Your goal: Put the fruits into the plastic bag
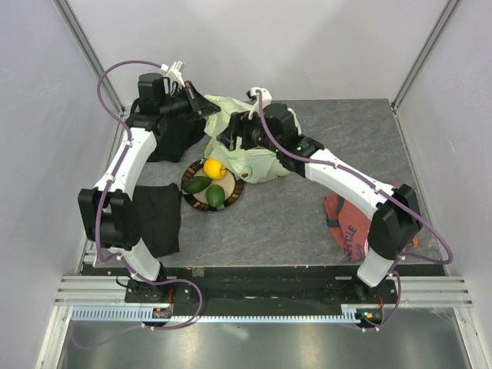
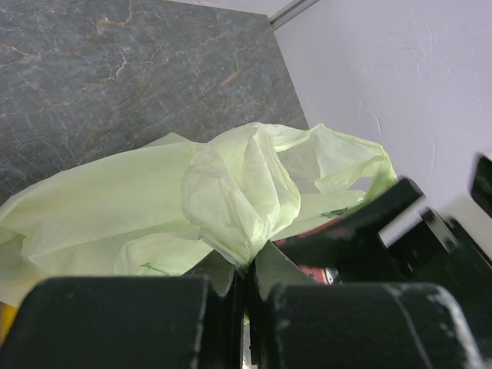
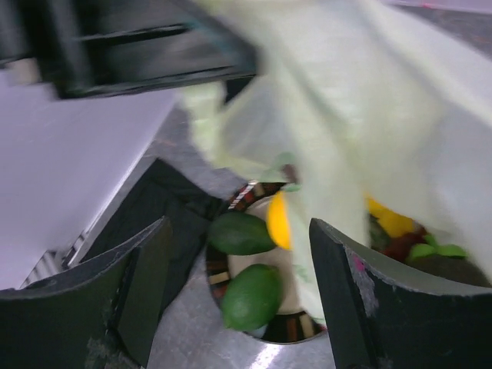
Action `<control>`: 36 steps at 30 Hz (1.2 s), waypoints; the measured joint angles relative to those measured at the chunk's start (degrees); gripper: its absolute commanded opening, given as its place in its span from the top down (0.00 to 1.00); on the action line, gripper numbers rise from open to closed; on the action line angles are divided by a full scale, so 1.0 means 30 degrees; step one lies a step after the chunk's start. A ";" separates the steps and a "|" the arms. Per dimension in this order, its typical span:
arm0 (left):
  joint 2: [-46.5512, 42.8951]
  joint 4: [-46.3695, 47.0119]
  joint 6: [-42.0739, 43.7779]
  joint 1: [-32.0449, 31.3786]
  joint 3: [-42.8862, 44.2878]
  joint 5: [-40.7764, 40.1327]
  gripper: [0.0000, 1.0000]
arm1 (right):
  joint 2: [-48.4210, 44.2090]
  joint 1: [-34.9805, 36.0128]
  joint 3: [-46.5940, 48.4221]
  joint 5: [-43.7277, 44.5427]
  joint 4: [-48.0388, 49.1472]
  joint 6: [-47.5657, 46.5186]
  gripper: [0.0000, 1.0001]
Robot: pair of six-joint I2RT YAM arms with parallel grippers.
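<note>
The pale green plastic bag (image 1: 244, 157) lies behind the plate, its rim lifted. My left gripper (image 1: 206, 108) is shut on a pinched fold of the bag (image 2: 231, 200) and holds it up. My right gripper (image 1: 233, 137) is open and empty above the bag's mouth; its fingers (image 3: 146, 284) stand wide apart. On the dark plate (image 1: 231, 198) lie a lemon (image 1: 214, 168) and two green avocado-like fruits (image 1: 197, 184). In the right wrist view the two green fruits (image 3: 250, 296) and the lemon (image 3: 278, 221) show below the jaws. Yellow and dark fruit (image 3: 392, 227) show through the bag film.
Black cloths (image 1: 173, 138) lie at the left (image 1: 159, 219) and under the left arm. A red printed shirt (image 1: 347, 227) lies by the right arm's base. Pale walls stand at the back and sides.
</note>
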 measured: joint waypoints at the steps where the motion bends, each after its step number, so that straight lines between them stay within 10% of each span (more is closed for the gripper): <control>1: 0.0000 0.0000 0.0000 0.0000 0.0000 -0.0007 0.98 | -0.0248 0.0488 -0.0102 -0.0146 0.0168 -0.0233 0.21; 13: 0.0000 -0.0007 0.0000 0.0000 0.0000 0.0000 0.98 | 0.2208 0.4320 0.0495 0.0590 -0.3337 -0.2142 0.22; 36: 0.0000 0.0000 -0.0007 0.0000 0.0000 0.0000 0.98 | 0.8094 0.4401 0.5238 0.1530 -0.9420 -0.1625 0.20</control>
